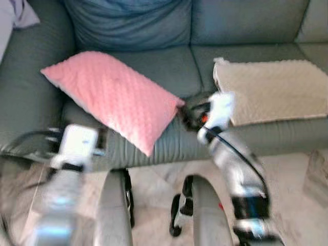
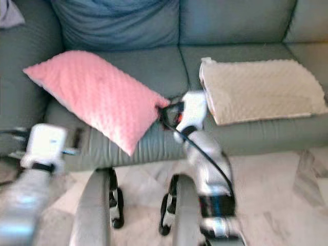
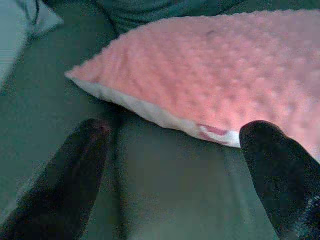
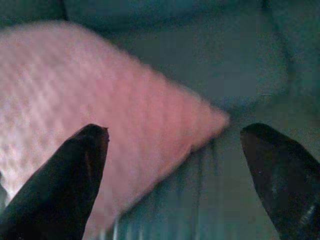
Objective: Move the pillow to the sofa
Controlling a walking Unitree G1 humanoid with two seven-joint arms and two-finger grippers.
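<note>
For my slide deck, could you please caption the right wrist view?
Open right pincer facing the pink pillow's corner on the grey sofa.

Pillow (image 1: 115, 97) showing pink, dimpled dot texture; sofa (image 1: 241, 23) showing grey-green; blanket (image 1: 271, 89) showing beige, nubbly.

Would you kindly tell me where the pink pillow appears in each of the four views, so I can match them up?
Left eye view: pink pillow lies left of centre on the sofa seat.
Right eye view: left of centre, its corner near the right gripper.
Left wrist view: upper right.
Right wrist view: left half.
Shared landmark: the grey-green sofa seat beneath it.
</note>
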